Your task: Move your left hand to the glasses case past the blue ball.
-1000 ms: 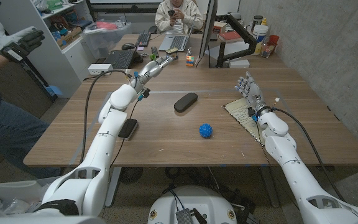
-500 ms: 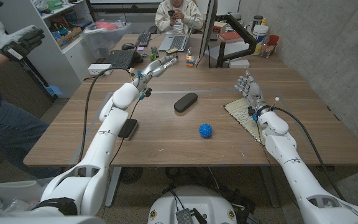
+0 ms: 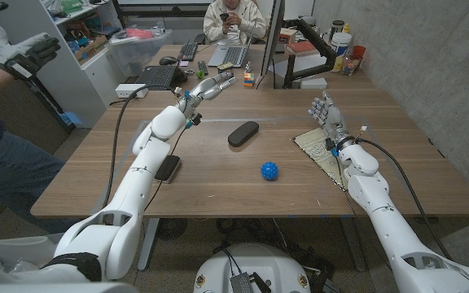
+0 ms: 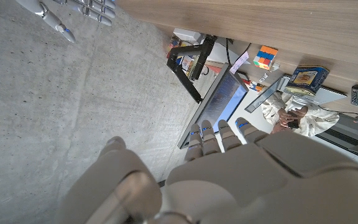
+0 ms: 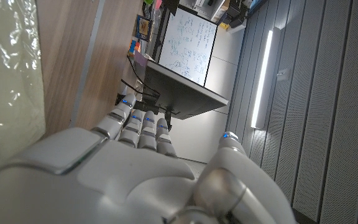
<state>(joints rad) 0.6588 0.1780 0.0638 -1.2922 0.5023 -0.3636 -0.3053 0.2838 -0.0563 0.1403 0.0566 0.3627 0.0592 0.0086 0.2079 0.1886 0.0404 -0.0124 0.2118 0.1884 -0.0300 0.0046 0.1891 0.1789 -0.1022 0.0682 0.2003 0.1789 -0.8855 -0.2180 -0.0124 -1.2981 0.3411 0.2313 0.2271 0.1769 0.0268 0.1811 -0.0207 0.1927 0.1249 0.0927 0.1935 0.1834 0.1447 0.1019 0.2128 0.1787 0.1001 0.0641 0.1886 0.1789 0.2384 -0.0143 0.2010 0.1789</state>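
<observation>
The black glasses case (image 3: 243, 133) lies near the middle of the wooden table (image 3: 218, 183). The spiky blue ball (image 3: 269, 170) sits nearer to me, a little right of the case. My left hand (image 3: 212, 84) is raised over the far part of the table, beyond and left of the case, fingers stretched out and holding nothing. In the left wrist view the fingers of that hand (image 4: 229, 168) point at the monitor. My right hand (image 3: 326, 114) stands upright at the right, fingers apart and empty, over a pale padded sheet (image 3: 316, 148).
A flat black object (image 3: 167, 168) lies beside my left forearm. A colour cube (image 3: 250, 79), laptops (image 3: 157, 76) and a monitor (image 3: 276, 41) crowd the far edge. A person (image 3: 233, 16) sits behind the table. Another person's gloved hand (image 3: 23, 53) shows at the left.
My left hand has edged slightly to the right and farther out over the back of the table. The right hand, case and ball have stayed put.
</observation>
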